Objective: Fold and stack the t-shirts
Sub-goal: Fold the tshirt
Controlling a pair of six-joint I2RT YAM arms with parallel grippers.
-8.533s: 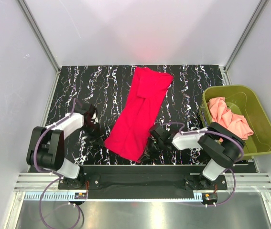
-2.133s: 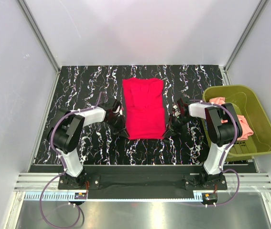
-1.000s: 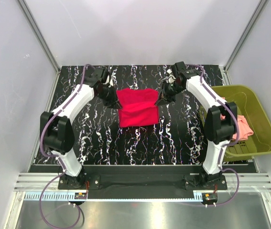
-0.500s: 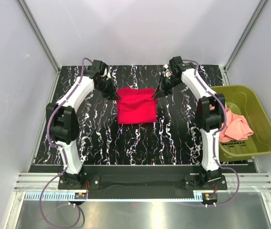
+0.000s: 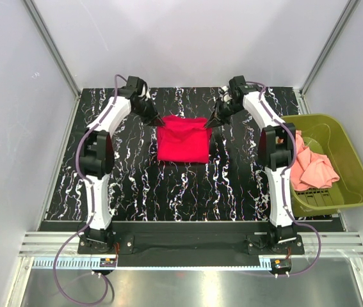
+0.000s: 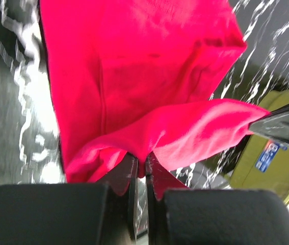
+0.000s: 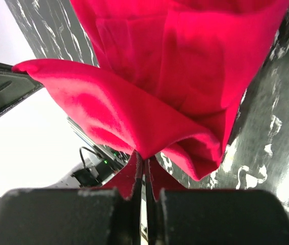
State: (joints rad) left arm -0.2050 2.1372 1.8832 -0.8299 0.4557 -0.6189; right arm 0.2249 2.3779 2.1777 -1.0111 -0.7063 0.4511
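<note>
Both far corners of the red t-shirt (image 5: 182, 141) were pinched: the left gripper (image 5: 157, 119) was clamped on one and the right gripper (image 5: 212, 121) on the other. The folded shirt lay toward the back of the table (image 5: 130, 179), while the pink t-shirt (image 5: 312, 167) sat bunched in the green basket (image 5: 335, 121) at the right. In the wrist views the held edge sagged between the jaws and each pinch caught only a thin bit of cloth. A corner could probably slip free early. Uneven release might drop the top layer askew or rumpled, and further pulling might drag the whole fold out of square.
</note>
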